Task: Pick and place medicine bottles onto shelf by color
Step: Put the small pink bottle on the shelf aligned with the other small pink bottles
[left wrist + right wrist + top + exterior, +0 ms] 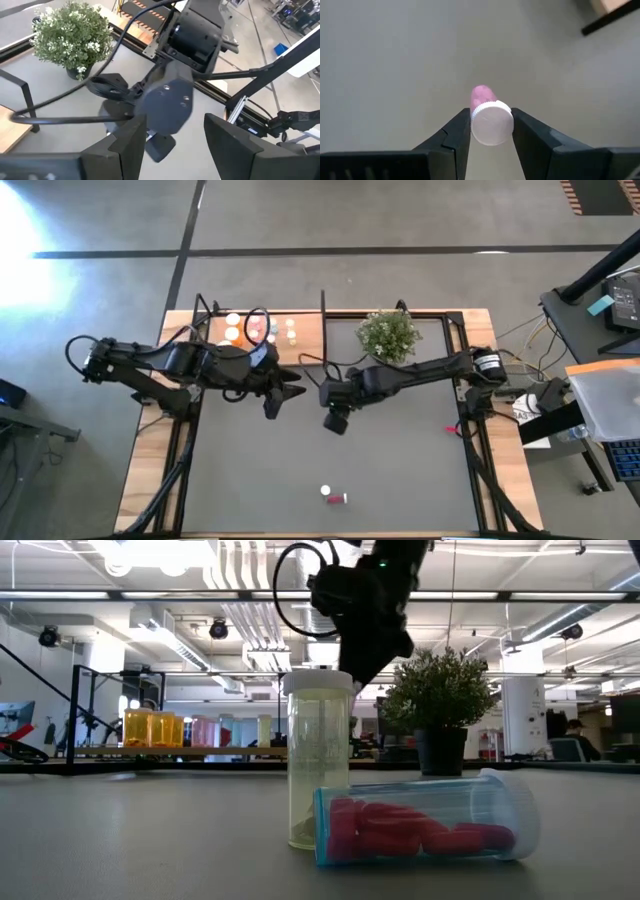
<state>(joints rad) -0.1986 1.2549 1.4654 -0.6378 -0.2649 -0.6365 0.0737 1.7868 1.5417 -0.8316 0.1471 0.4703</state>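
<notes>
**Carrying a pink bottle toward the shelf; two bottles left on the mat**

Gripping a pink medicine bottle (487, 117) in the right gripper (491, 124): the two fingers press against its white cap from either side, closed down to cap width, and the pink body hangs below over bare grey mat. From above, I place this gripper (337, 420) over the middle of the table, just in front of the shelf's near end and beside the potted plant (388, 335).

The left gripper (289, 383) sits close by, near the front edge of the shelf (305, 330). Its wrist camera shows the fingers spread wide with nothing between them; it mostly looks at the right arm's wrist housing.

Shelf status: several bottles already stand at the left part of the wooden board, orange ones (150, 727) furthest out, then pinkish and pale ones next to them. I cannot count them reliably or confirm the grouping is clean.

Remaining on the mat, well apart from the shelf near the front edge: a yellow bottle (319, 760) standing upright and a red-filled bottle (425, 823) lying on its side, touching or nearly touching it. A small pink object (451, 429) lies by the right frame rail; I cannot tell whether it is a bottle.

My judgement: task mostly done, one bottle in transit, at least two pickups left.
</notes>
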